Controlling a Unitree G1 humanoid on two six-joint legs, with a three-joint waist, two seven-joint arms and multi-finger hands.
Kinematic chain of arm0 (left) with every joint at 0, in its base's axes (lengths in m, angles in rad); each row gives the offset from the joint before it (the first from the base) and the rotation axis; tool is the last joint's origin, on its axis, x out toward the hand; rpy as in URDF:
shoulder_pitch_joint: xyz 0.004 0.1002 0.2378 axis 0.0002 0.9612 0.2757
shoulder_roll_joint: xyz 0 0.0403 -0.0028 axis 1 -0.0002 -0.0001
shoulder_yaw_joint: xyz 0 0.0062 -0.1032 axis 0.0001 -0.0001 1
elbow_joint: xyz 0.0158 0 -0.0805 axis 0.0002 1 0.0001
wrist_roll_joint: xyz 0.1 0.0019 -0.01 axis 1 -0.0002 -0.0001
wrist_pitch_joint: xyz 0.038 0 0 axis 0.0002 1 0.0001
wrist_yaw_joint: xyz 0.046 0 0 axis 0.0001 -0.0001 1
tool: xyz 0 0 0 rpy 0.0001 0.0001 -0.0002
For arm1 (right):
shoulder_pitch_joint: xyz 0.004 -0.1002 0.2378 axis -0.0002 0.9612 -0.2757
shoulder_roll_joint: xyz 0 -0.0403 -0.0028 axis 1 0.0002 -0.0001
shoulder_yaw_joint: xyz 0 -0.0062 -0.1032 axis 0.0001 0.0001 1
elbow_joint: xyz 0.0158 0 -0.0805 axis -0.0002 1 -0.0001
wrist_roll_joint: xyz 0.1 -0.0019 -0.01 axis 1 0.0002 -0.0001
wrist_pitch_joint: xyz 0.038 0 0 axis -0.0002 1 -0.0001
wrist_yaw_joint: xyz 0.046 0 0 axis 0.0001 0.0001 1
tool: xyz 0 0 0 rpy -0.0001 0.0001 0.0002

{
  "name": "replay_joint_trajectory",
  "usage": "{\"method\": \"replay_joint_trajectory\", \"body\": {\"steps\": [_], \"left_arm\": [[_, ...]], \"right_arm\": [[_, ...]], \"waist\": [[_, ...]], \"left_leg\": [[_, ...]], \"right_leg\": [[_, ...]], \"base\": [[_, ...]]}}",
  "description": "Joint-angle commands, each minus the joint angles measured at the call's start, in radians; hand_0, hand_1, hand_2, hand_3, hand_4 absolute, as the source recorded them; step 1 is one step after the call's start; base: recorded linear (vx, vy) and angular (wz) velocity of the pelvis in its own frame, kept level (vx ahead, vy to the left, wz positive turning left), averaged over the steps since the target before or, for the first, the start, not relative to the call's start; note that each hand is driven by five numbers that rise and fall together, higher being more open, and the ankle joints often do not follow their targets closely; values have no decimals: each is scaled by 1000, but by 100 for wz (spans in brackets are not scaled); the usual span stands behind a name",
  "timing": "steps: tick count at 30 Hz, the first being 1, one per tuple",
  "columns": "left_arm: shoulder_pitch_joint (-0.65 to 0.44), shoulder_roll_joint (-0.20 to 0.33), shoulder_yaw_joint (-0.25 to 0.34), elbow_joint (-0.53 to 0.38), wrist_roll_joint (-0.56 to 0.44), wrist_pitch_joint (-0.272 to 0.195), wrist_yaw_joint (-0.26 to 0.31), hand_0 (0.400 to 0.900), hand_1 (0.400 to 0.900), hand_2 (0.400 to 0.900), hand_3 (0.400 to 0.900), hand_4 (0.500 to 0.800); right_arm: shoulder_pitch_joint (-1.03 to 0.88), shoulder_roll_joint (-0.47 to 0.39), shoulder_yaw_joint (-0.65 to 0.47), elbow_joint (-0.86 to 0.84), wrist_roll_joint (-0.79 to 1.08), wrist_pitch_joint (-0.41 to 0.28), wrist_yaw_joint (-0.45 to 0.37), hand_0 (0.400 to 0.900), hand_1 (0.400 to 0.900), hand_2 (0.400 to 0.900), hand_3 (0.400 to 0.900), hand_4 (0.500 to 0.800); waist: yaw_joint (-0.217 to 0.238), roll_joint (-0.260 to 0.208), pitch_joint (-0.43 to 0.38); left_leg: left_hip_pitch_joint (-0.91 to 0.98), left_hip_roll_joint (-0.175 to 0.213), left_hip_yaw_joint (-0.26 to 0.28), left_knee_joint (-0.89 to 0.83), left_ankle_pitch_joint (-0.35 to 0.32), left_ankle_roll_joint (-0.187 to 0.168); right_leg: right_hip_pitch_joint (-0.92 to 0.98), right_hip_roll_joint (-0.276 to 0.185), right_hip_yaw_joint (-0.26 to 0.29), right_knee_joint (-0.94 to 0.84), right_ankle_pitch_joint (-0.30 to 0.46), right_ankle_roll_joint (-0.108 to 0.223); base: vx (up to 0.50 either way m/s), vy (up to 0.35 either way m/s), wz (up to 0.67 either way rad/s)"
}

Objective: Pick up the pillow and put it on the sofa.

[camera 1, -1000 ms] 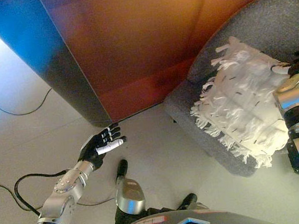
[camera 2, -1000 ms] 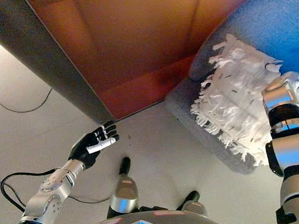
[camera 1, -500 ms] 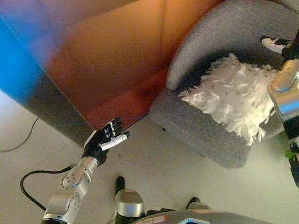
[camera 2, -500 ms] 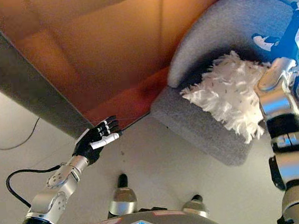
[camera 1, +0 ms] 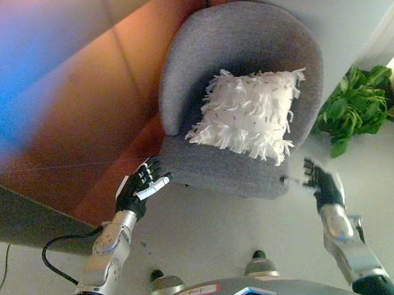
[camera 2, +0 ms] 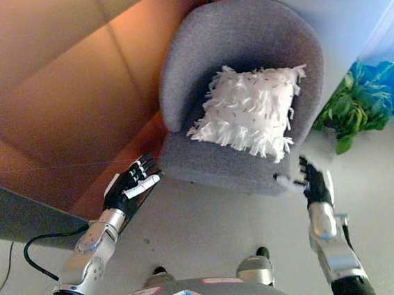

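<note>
At lower left, left hand [camera 1: 139,188] raised palm inward, fingers straight and spread, holding nothing, just short of the sofa's front left corner and not clearly touching it. Behind it, an orange-brown wall panel [camera 1: 75,110] running up and back, with a dark grey base strip [camera 1: 8,218] along the pale floor [camera 1: 212,236].

At lower right, right hand [camera 1: 322,181] lifted off the sofa's front right corner, fingers loosely extended and apart, empty; slightly blurred, so fine finger detail cannot be told. Near it but apart from the seat edge.

Between the two hands, sofa [camera 1: 243,42]: a grey upholstered tub seat with a rounded back wrapping round the cushion. On the seat, pillow [camera 1: 248,114]: white, shaggy with fringe all over, roughly square, leaning back against the backrest with its lower edge on the seat cushion near the front. Touched by neither hand.

To the right of the sofa, a green leafy plant [camera 1: 353,104] standing on the floor, close beside the sofa's right flank, against a pale wall [camera 1: 350,0].

No brand, label or readable writing visible on sofa, pillow or wall panel.
</note>
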Motion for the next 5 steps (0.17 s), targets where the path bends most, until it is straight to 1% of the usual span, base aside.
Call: {"method": "replay_joint_trajectory", "body": {"steps": [1,3,5], "left_arm": [[-49,12,88,-39,32,-101,-24,900,900,900,900,800],[-42,4,86,-37,30,-103,-31,900,900,900,900,800],[-35,2,84,-43,29,-106,-37,900,900,900,900,800]], "right_arm": [[-92,7,-18,-125,58,-59,53,900,900,900,900,800],[-86,30,-1,-117,114,-43,48,900,900,900,900,800],[-78,36,8,-118,107,-43,53,900,900,900,900,800]], "waist": [[13,-9,-25],[8,-8,-29],[5,-5,-32]], "left_leg": [[68,-59,15,11,-113,99],[70,-66,20,7,-116,100],[69,-70,23,5,-118,101]], "right_leg": [[-46,-46,-34,9,138,40],[-47,-46,-33,3,137,40],[-49,-46,-33,1,135,40]], "base": [[-52,24,-13],[-47,37,-13],[-42,45,-9]]}}
